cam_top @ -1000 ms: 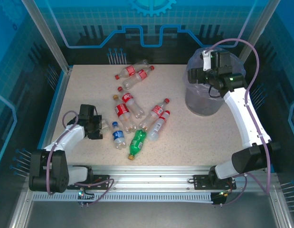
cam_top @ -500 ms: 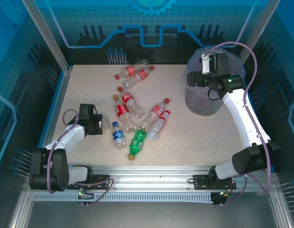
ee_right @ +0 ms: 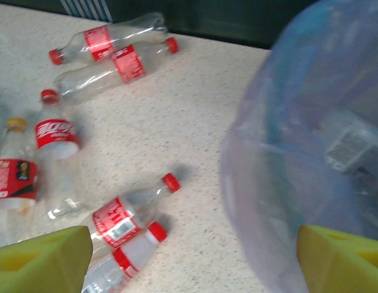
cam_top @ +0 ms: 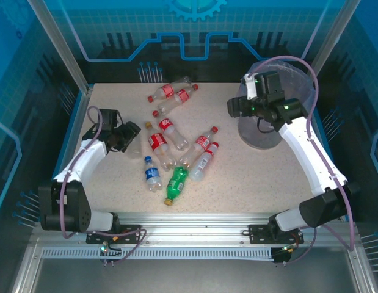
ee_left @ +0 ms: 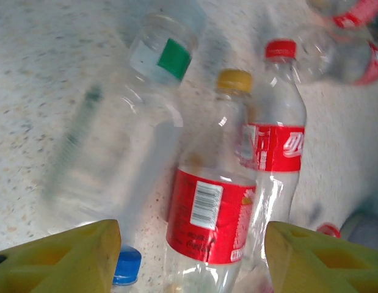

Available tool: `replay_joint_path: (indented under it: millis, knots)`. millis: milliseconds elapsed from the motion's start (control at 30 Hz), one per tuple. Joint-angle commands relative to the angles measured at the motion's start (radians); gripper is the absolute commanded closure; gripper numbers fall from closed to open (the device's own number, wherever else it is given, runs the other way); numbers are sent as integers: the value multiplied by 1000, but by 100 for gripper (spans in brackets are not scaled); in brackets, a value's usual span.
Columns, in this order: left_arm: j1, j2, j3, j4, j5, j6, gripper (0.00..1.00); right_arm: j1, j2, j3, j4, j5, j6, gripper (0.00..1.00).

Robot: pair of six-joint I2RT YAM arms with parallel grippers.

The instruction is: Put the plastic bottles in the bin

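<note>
The left gripper [cam_top: 131, 130] is pointing at the plastic bottles [cam_top: 173, 146] lying scattered mid-table, with its yellow fingers [ee_left: 66, 256] standing apart, nothing between them, and framing a yellow-capped, red-labelled bottle [ee_left: 213, 210]. The bin [cam_top: 265, 131] is sitting at the far right of the table [cam_top: 237, 183], well apart from the bottles, with its pale-purple liner [ee_right: 280, 146] bulging outward. The right gripper [cam_top: 233, 107] is hanging just beside its left wall, jaws spread wide and gripping nothing. A green bottle [cam_top: 176, 183] and a blue-labelled bottle [cam_top: 152, 173] are lying nearest the arm bases.
</note>
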State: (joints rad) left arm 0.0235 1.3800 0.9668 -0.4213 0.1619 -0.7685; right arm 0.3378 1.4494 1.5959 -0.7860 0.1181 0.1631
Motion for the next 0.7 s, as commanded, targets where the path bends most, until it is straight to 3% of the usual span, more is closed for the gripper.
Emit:
replay_joint_path:
  millis: [0,200,367,467,667]
  knots:
    - [-4,50,50,-93,113,199,34,61,28,-6,-4,-30,49,13]
    - [-4,54,98,-177,-66,264,16,115,72,-2,-3,-40,72,13]
    - [9,156,253,-287,-245,607,4,116,75,1,4,-42,76,13]
    - [14,281,356,-366,-335,723,1,115,94,27,-8,-47,67,13]
    - [43,330,351,-288,-291,503,1,115,103,54,-19,-35,55,13]
